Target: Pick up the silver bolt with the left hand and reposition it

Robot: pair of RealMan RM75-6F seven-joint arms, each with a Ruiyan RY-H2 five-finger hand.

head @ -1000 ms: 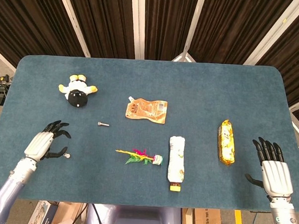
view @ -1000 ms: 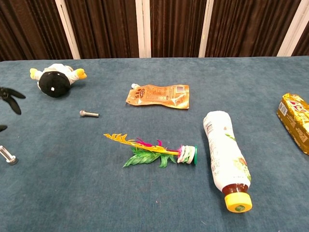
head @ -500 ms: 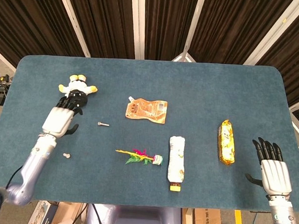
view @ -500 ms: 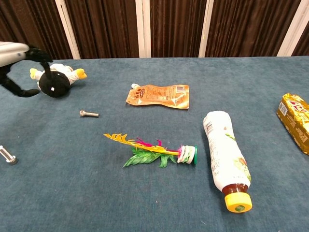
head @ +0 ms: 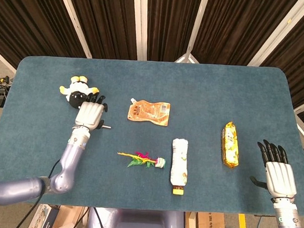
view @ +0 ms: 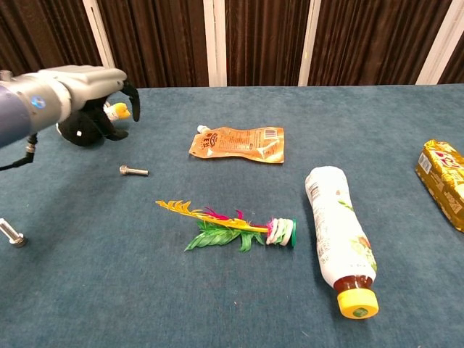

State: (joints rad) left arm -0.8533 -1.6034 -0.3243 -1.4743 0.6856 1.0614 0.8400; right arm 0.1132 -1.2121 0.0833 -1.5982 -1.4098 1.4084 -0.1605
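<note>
A small silver bolt (head: pixel 106 126) lies on the blue table (head: pixel 208 91), in the chest view (view: pixel 134 171) in front of the plush toy. My left hand (head: pixel 90 114) hovers above the table just left of this bolt and holds nothing; in the chest view the left hand (view: pixel 87 83) is raised with its fingers curved downward and apart. A second, thicker silver bolt (view: pixel 13 233) lies near the front left edge; in the head view my left forearm hides it. My right hand (head: pixel 278 172) is held above the table with its fingers open at the front right.
A black, white and yellow plush toy (head: pixel 75 90) lies just behind my left hand. An orange pouch (head: pixel 149 113), a feathered toy (head: pixel 142 160), a white bottle (head: pixel 179 162) with a yellow cap and a gold snack bar (head: pixel 230 144) spread across the middle and right.
My left hand has left the thicker bolt at the front left and swung up and to the right, reaching the small bolt by the plush toy. The right hand stays put.
</note>
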